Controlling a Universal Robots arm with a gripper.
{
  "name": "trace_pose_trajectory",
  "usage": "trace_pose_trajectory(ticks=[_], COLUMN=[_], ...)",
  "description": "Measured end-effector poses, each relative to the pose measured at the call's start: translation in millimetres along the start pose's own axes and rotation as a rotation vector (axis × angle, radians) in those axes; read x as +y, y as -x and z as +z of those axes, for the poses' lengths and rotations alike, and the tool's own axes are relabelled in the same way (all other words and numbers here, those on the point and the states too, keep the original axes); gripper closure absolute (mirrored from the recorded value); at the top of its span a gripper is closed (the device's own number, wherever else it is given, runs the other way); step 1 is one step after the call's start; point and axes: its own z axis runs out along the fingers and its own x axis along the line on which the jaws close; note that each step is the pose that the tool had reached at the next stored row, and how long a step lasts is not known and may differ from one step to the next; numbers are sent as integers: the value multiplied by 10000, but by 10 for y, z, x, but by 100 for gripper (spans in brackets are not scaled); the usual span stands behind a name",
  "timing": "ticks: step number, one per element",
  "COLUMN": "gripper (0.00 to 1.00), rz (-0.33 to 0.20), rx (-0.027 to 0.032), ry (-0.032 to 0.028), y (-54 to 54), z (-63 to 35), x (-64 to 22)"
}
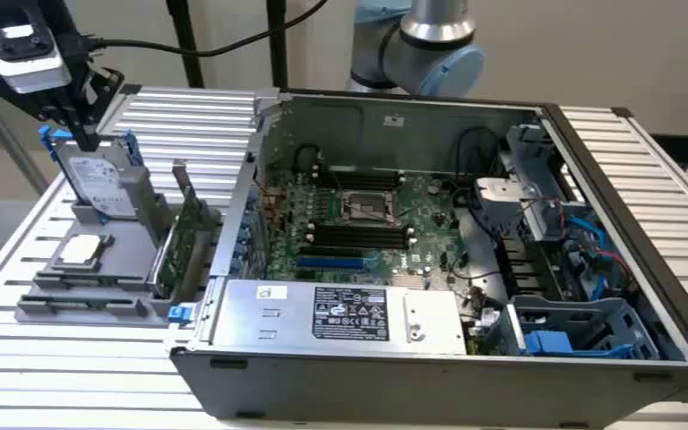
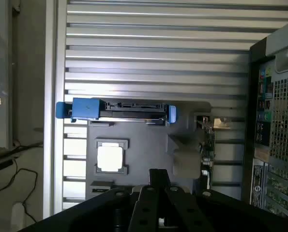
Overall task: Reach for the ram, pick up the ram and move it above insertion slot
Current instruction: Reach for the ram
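Note:
My gripper (image 1: 81,139) hangs shut and empty at the exterior view's far left, just above the upright hard drive (image 1: 103,184) in the grey holder (image 1: 46,309). In the wrist view the shut gripper (image 2: 157,175) points down over the holder (image 2: 144,145). A thin dark strip (image 1: 81,303) lies in the holder's front groove; I cannot tell whether it is the ram. The insertion slot is one of the parallel black sockets (image 1: 356,235) on the motherboard inside the open case, well to the exterior view's right of the gripper.
The holder also carries a square silver processor (image 1: 85,251) (image 2: 110,158) and an upright green card with a bracket (image 1: 183,242) (image 2: 207,145). The case wall (image 1: 248,179) stands between holder and motherboard. A power supply (image 1: 344,313) and drive cages (image 1: 571,322) crowd the case.

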Motion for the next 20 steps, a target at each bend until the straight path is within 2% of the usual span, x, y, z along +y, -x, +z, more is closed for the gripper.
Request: trace_pose_trajectory(ticks=[14,16,20], gripper=[89,89,89], rz=[0,1,0], rx=[2,0,0], ry=[-1,0,0], y=[-2,-14,-78], z=[-1,1,11], x=[-6,-39,-177])
